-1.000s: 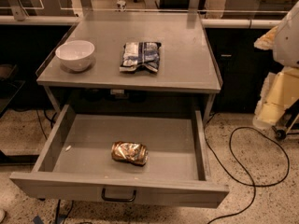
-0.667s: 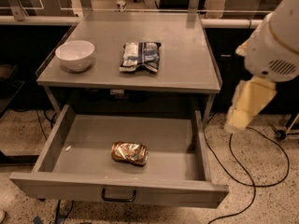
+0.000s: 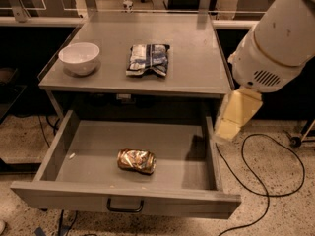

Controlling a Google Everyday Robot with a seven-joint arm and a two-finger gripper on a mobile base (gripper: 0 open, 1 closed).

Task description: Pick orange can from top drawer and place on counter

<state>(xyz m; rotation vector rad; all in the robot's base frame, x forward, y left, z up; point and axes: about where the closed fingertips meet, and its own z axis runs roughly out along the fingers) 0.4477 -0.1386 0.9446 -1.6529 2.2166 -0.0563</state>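
Note:
The orange can [image 3: 136, 161] lies on its side, dented, on the floor of the open top drawer [image 3: 54, 144], a little left of the drawer's middle. The drawer is pulled fully out below the counter [image 3: 197, 58]; its dark bar handle [image 3: 125, 208] is on the front panel. My gripper [image 3: 235, 114], a pale yellow part hanging from the big white arm [image 3: 283, 33], is over the drawer's right wall, to the right of the can and above it. It holds nothing that I can see.
A white bowl [image 3: 78, 58] stands on the counter at the left. A blue-and-white foil snack bag [image 3: 148, 59] lies near the counter's middle. A black cable [image 3: 268, 173] loops on the speckled floor to the right of the drawer.
The arm has swung in from the right edge toward the drawer. The gripper now hangs over the drawer's right wall. The can, bowl and bag have not moved.

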